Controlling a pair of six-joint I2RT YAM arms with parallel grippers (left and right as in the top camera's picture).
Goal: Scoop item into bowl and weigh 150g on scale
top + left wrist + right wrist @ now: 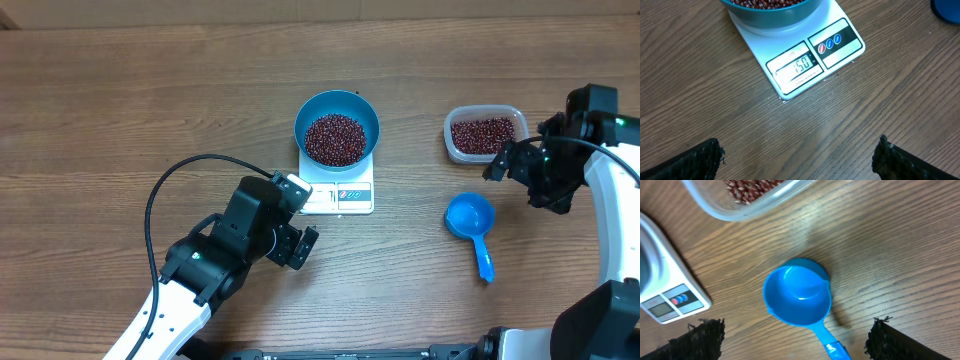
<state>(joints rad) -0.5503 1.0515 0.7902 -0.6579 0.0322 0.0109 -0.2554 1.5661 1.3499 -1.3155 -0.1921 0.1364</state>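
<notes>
The blue bowl (303,118) sits on the white scale (350,196) and holds a heap of dark red-brown beans (335,138). In the left wrist view the scale (840,42) has its display lit with digits, and the bowl (775,17) is at the top edge. My left gripper (300,246) hovers open just in front of the scale, with only bare wood between its fingers (705,160). My right gripper (516,180) is open right of the empty blue scoop (470,218). The scoop (799,292) lies on the table, its handle running toward the front of the table.
A clear plastic tub (449,135) with more beans stands at the back right, behind the scoop; the same tub (715,207) shows at the top of the right wrist view. A black cable (165,185) loops over the table to the left of my left arm.
</notes>
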